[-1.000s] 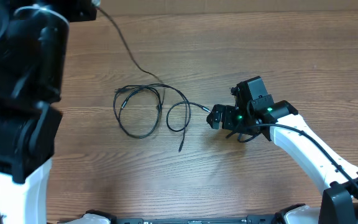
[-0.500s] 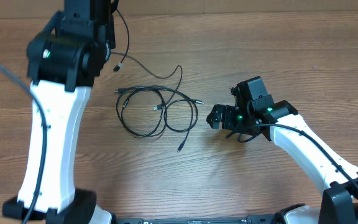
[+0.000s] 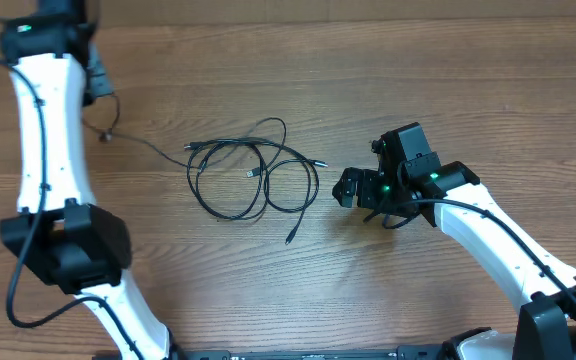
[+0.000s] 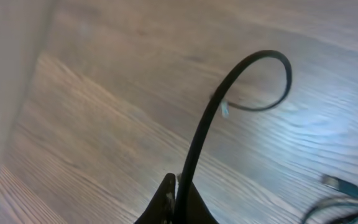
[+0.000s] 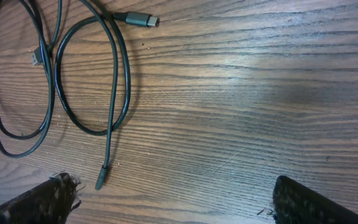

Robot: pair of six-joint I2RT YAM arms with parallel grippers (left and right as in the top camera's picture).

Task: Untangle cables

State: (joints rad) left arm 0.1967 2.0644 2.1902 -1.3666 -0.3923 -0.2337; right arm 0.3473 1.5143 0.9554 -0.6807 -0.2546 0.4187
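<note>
Over at the far left corner of the table (image 3: 448, 80) the left arm reaches up and away from me. The left gripper (image 4: 176, 198) is clenched on a thin black cable (image 4: 241, 68). From its wrist camera the cord rises out of the pinched fingertips, arcs over the wood and curls back to a small pale tip. From overhead the left gripper (image 3: 94, 82) sits near the table's edge. A dark line drops from it to a small end, then trails rightward along the wood to the left side of the pile.

The rest of the cables (image 3: 253, 180) lie loose in the middle of the table, flat on the wood. There is a larger loop on the left and a smaller one overlapping it on the right. One plug (image 3: 318, 162) pokes out on the right of the pile, towards the right arm. A straight tail (image 3: 290, 236) runs out at the pile's near right.

Just right of the pile is the right gripper (image 3: 346, 188), near that plug but not touching any cord. Its own camera shows the two fingertips (image 5: 48, 199) spread wide at the bottom corners, with bare wood between them and nothing held. The small loop (image 5: 104, 93), the plug (image 5: 143, 20) and the tail's tip (image 5: 100, 180) all lie ahead of them.
</note>
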